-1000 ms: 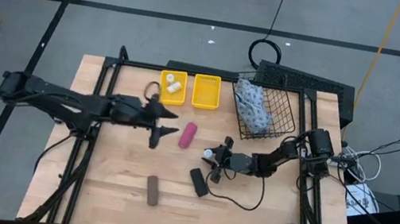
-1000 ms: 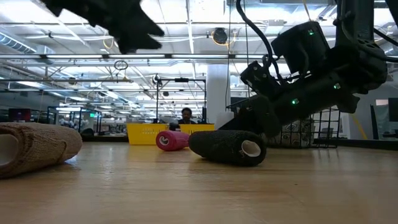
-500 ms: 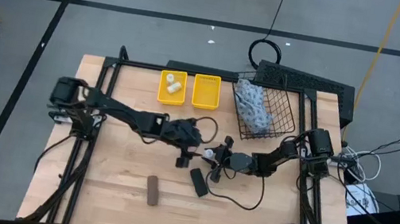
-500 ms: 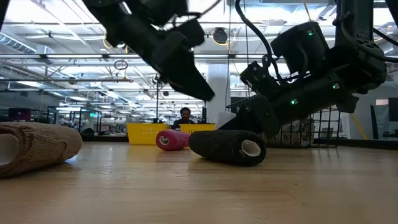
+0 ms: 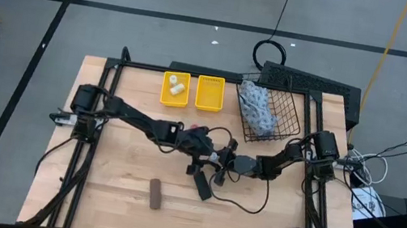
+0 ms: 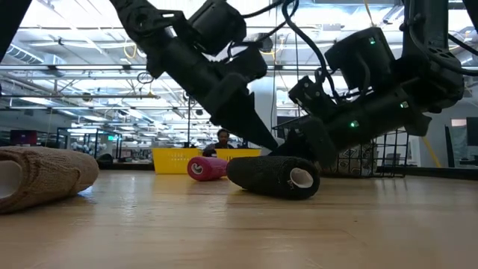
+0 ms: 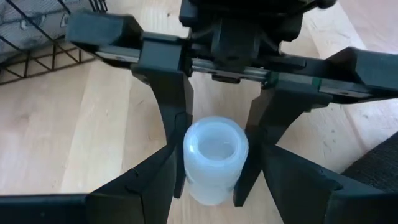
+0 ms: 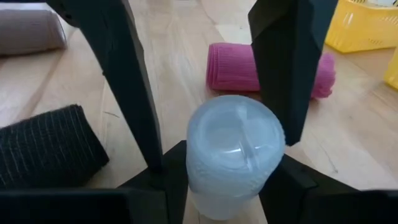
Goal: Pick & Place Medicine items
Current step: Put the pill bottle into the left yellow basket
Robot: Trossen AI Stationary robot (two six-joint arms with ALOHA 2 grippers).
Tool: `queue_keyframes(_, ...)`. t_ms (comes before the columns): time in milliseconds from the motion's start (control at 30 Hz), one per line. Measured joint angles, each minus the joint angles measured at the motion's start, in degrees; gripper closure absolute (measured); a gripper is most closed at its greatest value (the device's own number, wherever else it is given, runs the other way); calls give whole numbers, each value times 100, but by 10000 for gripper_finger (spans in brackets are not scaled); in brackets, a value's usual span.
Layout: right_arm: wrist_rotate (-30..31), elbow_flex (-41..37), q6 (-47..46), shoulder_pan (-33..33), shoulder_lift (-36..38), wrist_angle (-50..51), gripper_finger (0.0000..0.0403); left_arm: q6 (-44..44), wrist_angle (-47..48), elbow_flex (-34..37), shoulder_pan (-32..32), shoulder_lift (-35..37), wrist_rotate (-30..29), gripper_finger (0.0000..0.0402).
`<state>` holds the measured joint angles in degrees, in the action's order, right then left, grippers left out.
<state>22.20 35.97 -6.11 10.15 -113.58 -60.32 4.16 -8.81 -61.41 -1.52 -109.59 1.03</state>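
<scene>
In the last second I have swung the left arm from the table's left side across to the centre. The left gripper [image 5: 208,161] now meets the right gripper [image 5: 218,163], its dark fingers [image 7: 155,180] spread wide on either side of the small translucent white plastic bottle [image 7: 215,159]. The right gripper pinches that bottle above the wood, near the magenta ribbed roll [image 8: 267,70]. I read this as a handover; the left fingers have not closed.

Small white plastic bottle [image 7: 215,158] mid-frame in high view, between both grippers' jaws. Black fabric roll [image 5: 201,185] just below; brown fabric roll [image 5: 155,193] lower left; two yellow trays [image 5: 175,89] above.
</scene>
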Motion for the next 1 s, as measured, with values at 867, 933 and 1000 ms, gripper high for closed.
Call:
queue_keyframes(867,57,20,-33,-2,28,-194,237,27,424,11,276,602,52,271)
queue_keyframes(933,81,17,-32,1,90,-211,237,32,660,13,344,947,77,271)
queue_keyframes(1000,-5,6,-44,7,150,-99,237,143,873,10,422,1365,-53,271)
